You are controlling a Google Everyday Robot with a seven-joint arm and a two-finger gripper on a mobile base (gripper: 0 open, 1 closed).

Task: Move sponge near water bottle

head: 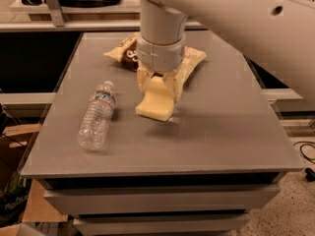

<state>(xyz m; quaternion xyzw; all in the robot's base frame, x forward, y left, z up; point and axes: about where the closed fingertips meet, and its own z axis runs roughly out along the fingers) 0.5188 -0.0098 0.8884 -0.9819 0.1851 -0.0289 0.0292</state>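
Observation:
The pale yellow sponge (156, 101) hangs tilted in my gripper (158, 87), its lower edge just above the grey table top (221, 127). The gripper is shut on the sponge's upper end, its fingers (174, 85) on either side. The clear crinkled water bottle (97, 116) lies on its side to the left of the sponge, white cap pointing away from me, a short gap between them. My white arm comes down from the upper right.
A cream-and-brown chip bag (129, 53) lies behind the gripper at the back of the table, partly hidden by my wrist. The table has drawers below its front edge (162, 168). Cardboard lies on the floor at the lower left.

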